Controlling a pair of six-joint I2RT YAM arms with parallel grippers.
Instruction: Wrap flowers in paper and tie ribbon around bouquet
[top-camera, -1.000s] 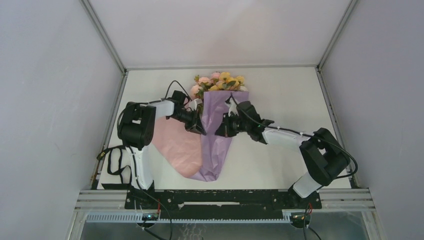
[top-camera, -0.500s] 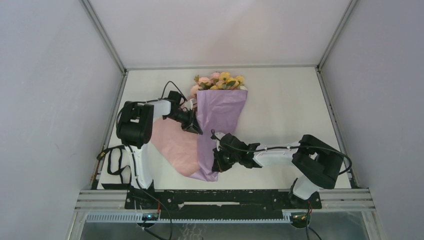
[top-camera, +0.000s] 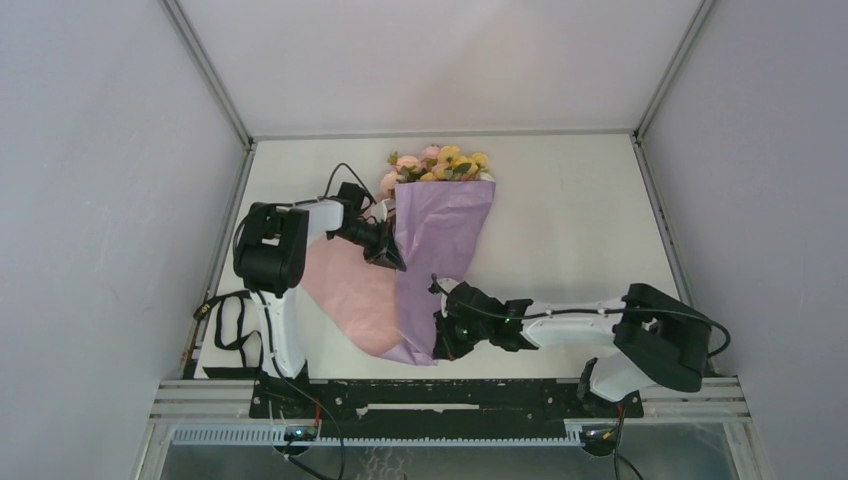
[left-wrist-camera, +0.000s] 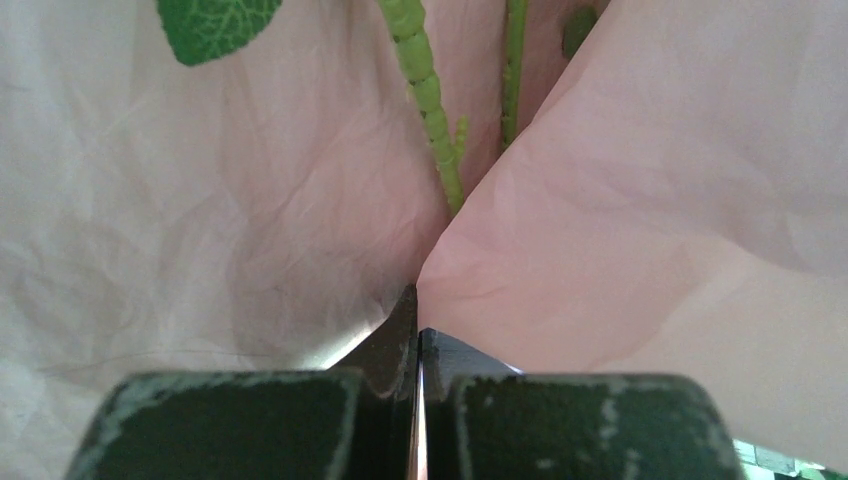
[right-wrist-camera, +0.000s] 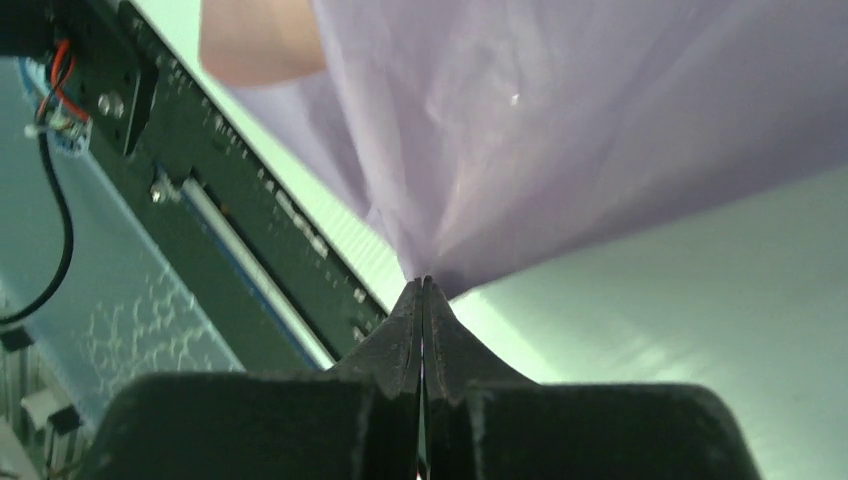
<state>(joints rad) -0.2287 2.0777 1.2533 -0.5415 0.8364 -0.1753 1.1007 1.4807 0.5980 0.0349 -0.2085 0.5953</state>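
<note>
White table (top-camera: 580, 220); pink paper pinched by left gripper (top-camera: 392, 262), lilac paper by right gripper (top-camera: 440, 340)

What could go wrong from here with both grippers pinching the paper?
1. The right gripper pinches only the near tip of the paper; a pull could tear the thin sheet or let it slip free.
2. The left gripper grips a fold beside the stems; dragging it might shift the flowers out of the wrap.

Lilac paper (top-camera: 440, 235) folded over flowers (top-camera: 440, 162)
</note>
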